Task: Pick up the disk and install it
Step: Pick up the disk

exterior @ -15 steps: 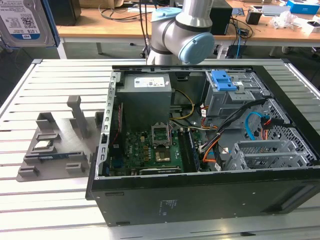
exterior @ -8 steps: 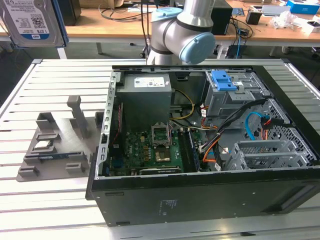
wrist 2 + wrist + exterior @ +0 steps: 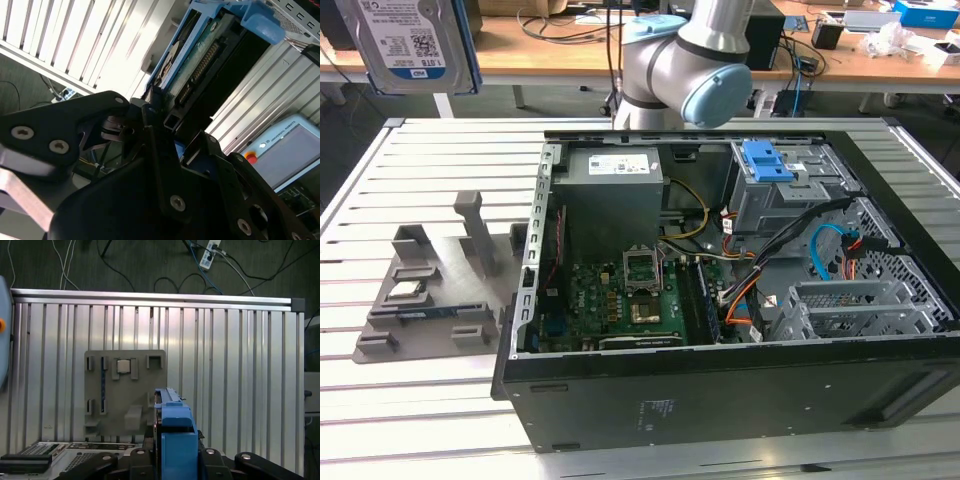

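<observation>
while high above the table (image 3: pixel 240 365), disk (image 3: pixel 174 432) edge-on in the hand's (image 3: pixel 175 460) tight pinch

The robot's arm (image 3: pixel 685 65) is thick and silver, with a round light-blue cap on its bent joint. It goes up past the top of the exterior view. In the first wrist view the black gripper (image 3: pixel 176 452) points down from high up. It has one finger on each side of the disk (image 3: pixel 175 427) and squeezes it tight. In the second wrist view the black fingers (image 3: pixel 156 150) pinch the thin end of the disk, and it sticks straight out from between them.
</observation>
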`<state>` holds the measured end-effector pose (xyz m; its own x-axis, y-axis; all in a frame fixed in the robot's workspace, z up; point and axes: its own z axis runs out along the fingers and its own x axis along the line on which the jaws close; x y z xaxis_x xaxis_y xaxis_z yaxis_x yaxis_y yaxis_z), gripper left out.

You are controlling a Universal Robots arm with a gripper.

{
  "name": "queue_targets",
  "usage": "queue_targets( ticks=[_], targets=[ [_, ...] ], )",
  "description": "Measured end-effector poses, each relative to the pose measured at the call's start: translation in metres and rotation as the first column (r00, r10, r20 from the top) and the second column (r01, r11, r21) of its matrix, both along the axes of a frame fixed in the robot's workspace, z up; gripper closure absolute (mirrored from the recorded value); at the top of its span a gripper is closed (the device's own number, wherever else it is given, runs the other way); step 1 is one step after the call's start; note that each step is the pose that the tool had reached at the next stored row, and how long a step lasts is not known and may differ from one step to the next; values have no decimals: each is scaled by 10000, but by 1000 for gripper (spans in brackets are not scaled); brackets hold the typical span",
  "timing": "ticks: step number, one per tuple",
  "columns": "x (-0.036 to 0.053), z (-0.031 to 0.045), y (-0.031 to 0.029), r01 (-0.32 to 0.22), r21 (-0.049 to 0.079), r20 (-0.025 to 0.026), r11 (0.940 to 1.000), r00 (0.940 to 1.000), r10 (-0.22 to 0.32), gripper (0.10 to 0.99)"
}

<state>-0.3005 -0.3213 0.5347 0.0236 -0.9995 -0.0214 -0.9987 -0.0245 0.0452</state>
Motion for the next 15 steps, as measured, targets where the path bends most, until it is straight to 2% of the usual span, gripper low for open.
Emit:
queue_targets(
  ticks=[6,15],
  targets=[
    [104,0,0,1,0,0,10000,10000,-1,722],
    [214,0,0,1,0,0,10000,10000,-1,722]
  ],
)
